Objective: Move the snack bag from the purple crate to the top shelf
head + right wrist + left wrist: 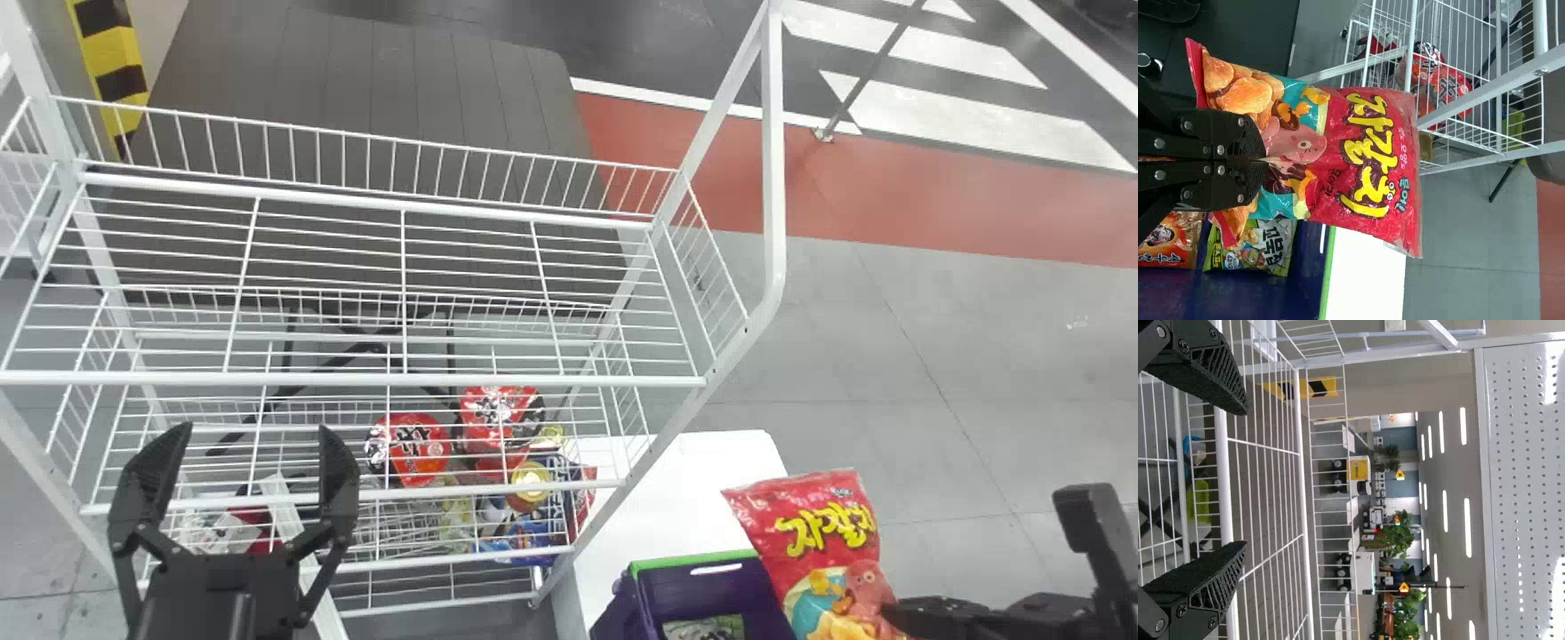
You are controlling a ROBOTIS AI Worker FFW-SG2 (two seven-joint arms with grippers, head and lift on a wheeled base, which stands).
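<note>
the likeliest trouble was the snack bag [805,533] folding or twisting in the right tool [1258,160], since that tool was shut on the lower part of a soft, puffed packet and most of the bag stuck out beyond the grip with nothing backing it. a quick swing might have let it droop or work loose, and squeezing harder to stop that could have crushed what was inside. the route looked awkward too: the bag was at the lower right of the head frame, while the top shelf [356,380] spread across the left and middle, with a slanting white post [667,436] between them. cutting across too low or too soon could have knocked the packet against that post or snagged it on the front bar. the left tool [253,431] stood open and idle at the lower left of the frame, in front of the shelves, so a wide sweep might have met it. as for where things lay, the right tool came in from the lower right corner and touched the bag's lower half, about midway across its width; the bag reached up and away from it, beside the purple crate [756,587] in that view, its printed front plainly showing.
</note>
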